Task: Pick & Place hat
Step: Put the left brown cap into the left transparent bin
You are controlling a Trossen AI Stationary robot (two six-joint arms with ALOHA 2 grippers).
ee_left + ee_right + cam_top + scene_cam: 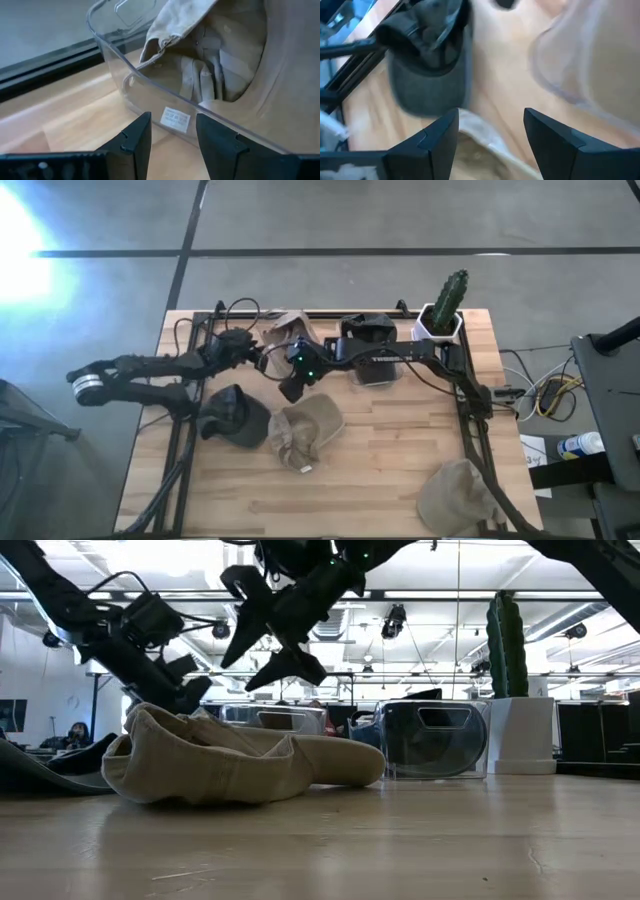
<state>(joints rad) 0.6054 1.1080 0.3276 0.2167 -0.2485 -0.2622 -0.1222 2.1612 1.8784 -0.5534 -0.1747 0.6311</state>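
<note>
Right now the tan hat lies near the middle of the worktop, a dark cap just beside it. My right gripper hangs above them, fingers spread wide, holding nothing. My left gripper — open too — faces a clear bin with a beige hat inside, near the back edge.

A tan hat lies crumpled on the wooden table. The right gripper hangs above it, fingers spread. Behind stand clear bins and a cactus; the left gripper appears partly hidden.
</note>
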